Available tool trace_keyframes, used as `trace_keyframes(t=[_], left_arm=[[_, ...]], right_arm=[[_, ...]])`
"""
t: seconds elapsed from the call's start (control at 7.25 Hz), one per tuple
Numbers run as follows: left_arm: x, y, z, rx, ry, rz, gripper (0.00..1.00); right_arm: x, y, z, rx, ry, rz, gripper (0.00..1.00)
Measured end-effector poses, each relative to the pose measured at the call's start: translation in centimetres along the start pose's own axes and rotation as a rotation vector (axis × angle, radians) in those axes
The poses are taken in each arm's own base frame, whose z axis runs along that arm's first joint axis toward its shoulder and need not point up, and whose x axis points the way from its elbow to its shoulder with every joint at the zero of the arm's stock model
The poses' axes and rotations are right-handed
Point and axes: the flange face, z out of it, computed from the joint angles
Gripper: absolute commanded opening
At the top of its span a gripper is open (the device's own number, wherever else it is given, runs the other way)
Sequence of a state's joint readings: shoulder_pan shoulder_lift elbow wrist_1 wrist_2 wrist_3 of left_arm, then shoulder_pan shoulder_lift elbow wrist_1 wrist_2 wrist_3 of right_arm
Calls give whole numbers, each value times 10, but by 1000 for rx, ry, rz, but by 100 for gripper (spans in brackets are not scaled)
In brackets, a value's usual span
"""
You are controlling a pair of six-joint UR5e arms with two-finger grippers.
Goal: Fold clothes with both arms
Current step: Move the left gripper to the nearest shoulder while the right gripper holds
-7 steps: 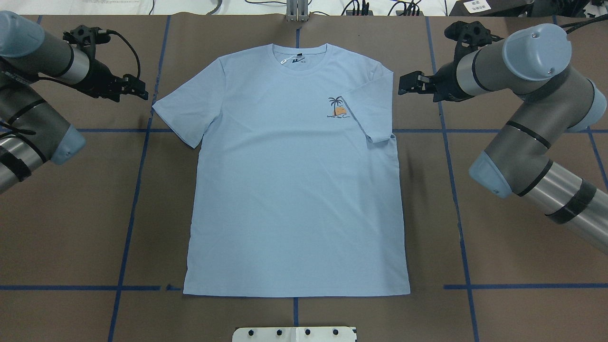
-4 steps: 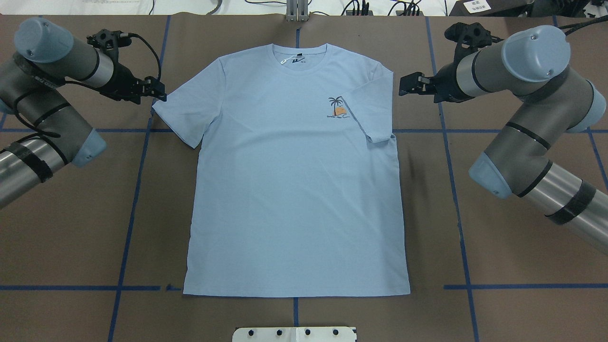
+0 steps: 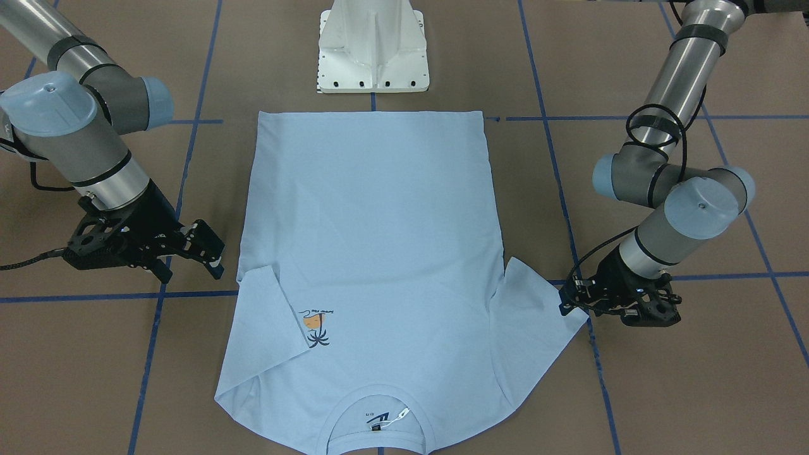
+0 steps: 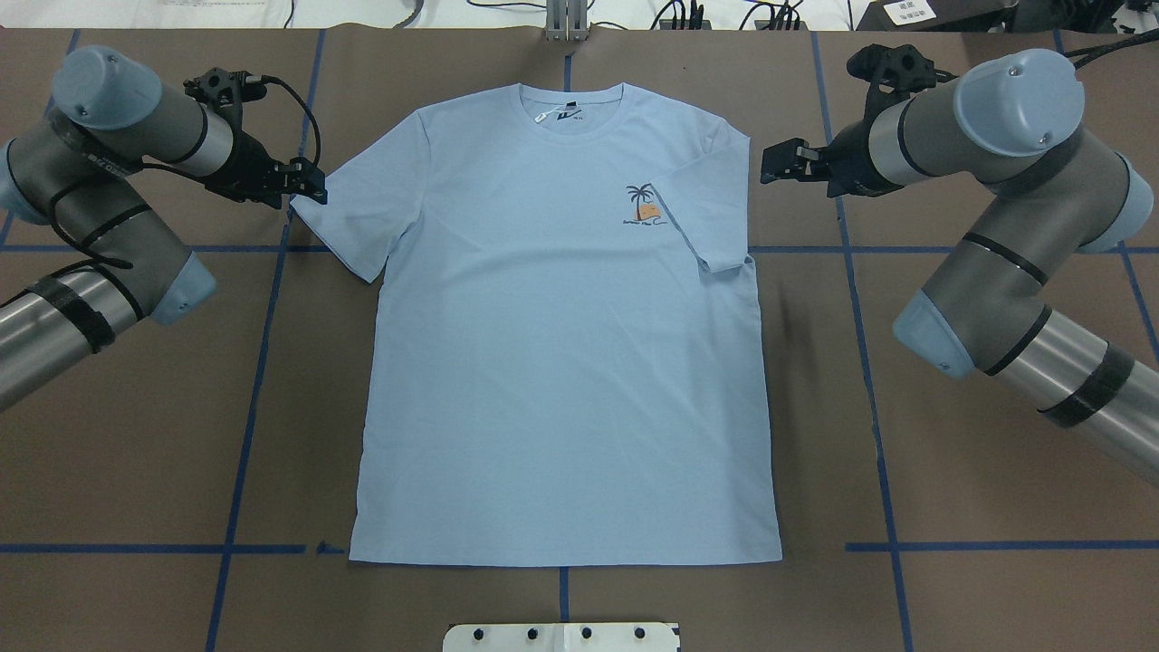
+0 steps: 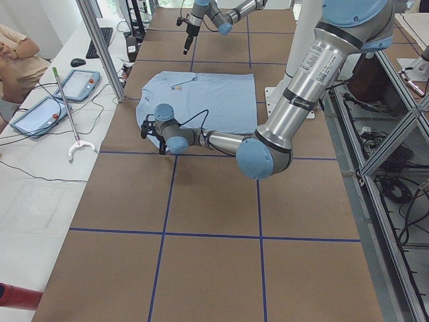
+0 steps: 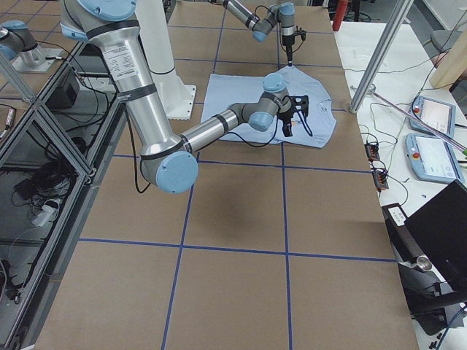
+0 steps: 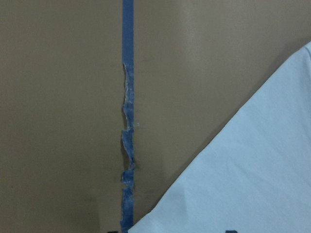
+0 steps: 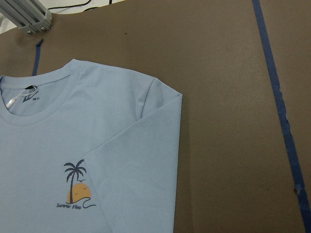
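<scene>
Blue T-shirt (image 4: pixel 561 362) lies collar (image 4: pixel 570 101) away from base (image 4: pixel 561 637); left pincer (image 4: pixel 313 186) and right pincer (image 4: pixel 771 163) released.

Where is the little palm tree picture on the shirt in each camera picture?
Front-facing: palm print low, left of middle, upside down.
Overhead: palm print up, right of middle.
Exterior left: too small to tell.
Exterior right: too small to tell.
Left wrist: not in it.
Right wrist: palm print lower left.
Shared landmark: the folded-in sleeve edge right beside it.
</scene>
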State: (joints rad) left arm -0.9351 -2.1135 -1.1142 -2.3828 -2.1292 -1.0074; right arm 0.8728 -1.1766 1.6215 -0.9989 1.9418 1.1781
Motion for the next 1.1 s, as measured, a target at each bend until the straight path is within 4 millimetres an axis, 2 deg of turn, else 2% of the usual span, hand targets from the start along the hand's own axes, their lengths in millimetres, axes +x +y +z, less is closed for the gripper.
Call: trace_keyframes(t=[0.14, 0.69, 0.83, 0.97, 1.1], left_arm=[[0, 1, 1, -2, -1, 0, 65], [-5, 1, 6, -3, -11, -2, 64], [-6, 1, 7, -5, -13, -2, 62], [-7, 1, 8, -6, -15, -3, 51], [-7, 1, 9, -6, -15, -2, 11]], right_arm=[[0, 0, 0, 1, 0, 0, 100], [-3, 4, 10, -9, 14, -1, 100], [-4, 4, 10, -10, 14, -1, 100], [-4, 4, 10, -10, 13, -2, 100], [-3, 4, 10, -10, 12, -2, 100]])
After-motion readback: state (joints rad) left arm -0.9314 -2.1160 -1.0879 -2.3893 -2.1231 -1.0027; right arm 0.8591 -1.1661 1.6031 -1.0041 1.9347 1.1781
